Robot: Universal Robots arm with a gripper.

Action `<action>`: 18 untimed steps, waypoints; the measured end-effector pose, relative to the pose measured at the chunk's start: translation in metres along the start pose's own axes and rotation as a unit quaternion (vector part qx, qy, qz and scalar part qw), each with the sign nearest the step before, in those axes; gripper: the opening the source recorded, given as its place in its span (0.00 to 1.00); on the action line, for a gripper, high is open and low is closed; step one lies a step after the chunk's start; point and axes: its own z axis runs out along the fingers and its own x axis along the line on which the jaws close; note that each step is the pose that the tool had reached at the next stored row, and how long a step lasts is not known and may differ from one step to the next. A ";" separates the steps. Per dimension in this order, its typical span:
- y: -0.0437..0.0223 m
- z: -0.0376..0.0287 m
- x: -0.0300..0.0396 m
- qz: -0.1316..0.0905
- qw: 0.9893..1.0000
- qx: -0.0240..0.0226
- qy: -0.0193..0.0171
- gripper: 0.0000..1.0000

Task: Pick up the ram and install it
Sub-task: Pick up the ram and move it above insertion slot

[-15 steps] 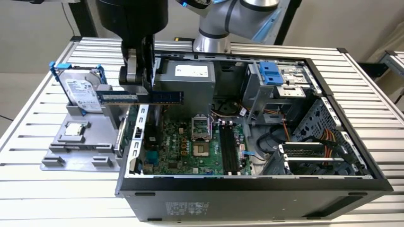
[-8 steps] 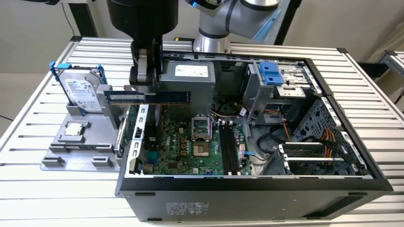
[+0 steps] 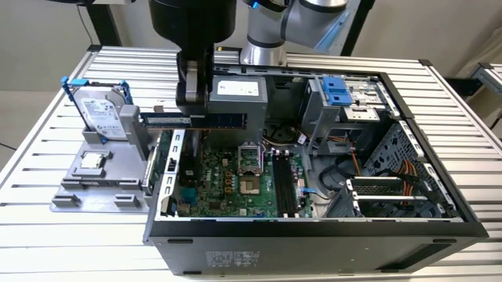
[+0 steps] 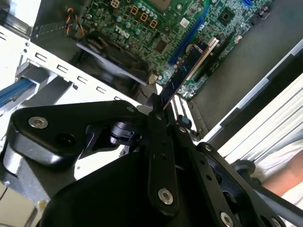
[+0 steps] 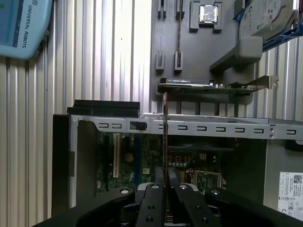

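Note:
The ram is a long, flat, dark blue-green stick, held level with its long edge down above the open computer case's wall on the exterior view's left. My gripper is shut on its top edge near the middle. In the second wrist view the ram sticks out past my gripper over the green motherboard. In the first wrist view the ram shows edge-on as a thin line rising from my gripper. The black memory slots lie on the motherboard, to the exterior view's right of the ram.
A grey parts holder beside the case carries a silver hard drive in a blue frame and a square CPU chip. An expansion card lies by the holder. The case holds a drive cage and cables.

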 end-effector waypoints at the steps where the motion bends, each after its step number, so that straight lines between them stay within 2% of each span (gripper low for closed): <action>1: -0.0014 0.0000 -0.0002 0.000 1.000 0.000 0.000 0.00; 18: -0.0236 -0.0008 -0.0020 0.000 1.000 0.000 0.000 0.00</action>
